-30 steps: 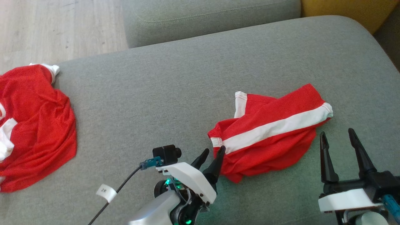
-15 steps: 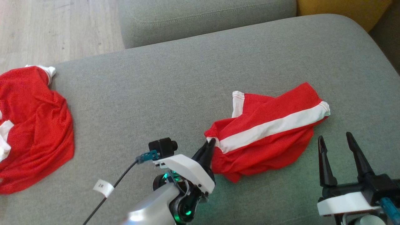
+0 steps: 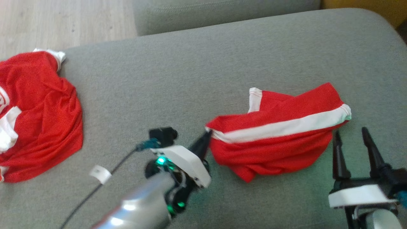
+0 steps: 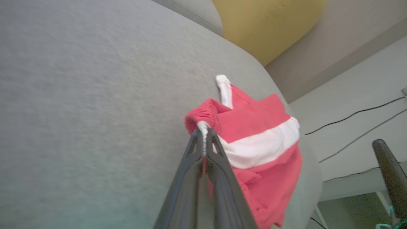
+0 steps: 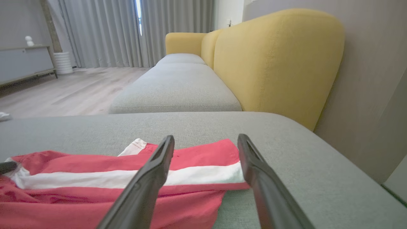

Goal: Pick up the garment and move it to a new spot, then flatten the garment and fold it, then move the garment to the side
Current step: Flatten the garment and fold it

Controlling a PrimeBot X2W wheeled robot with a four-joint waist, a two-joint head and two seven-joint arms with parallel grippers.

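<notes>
The garment (image 3: 279, 136), red shorts with a white side stripe, lies crumpled on the grey sofa cushion (image 3: 190, 79). My left gripper (image 3: 206, 135) is shut on the garment's waistband corner at its left end; the left wrist view shows the white edge of the garment (image 4: 254, 140) pinched between the fingertips of the left gripper (image 4: 203, 130). My right gripper (image 3: 349, 135) stands open just below the garment's right end. In the right wrist view its two fingers (image 5: 159, 165) frame the striped cloth of the garment (image 5: 127, 178) without touching it.
A second red and white garment (image 3: 35, 114) lies bunched at the cushion's left edge. Wood floor (image 3: 63, 22) lies beyond the far left. A yellow sofa back (image 5: 273, 60) rises to the right, another grey cushion (image 5: 178, 86) beyond.
The left gripper closed on the garment's waistband corner and pulled it slightly left, stretching the stripe. The right gripper stayed open. The head camera shifted a little.
</notes>
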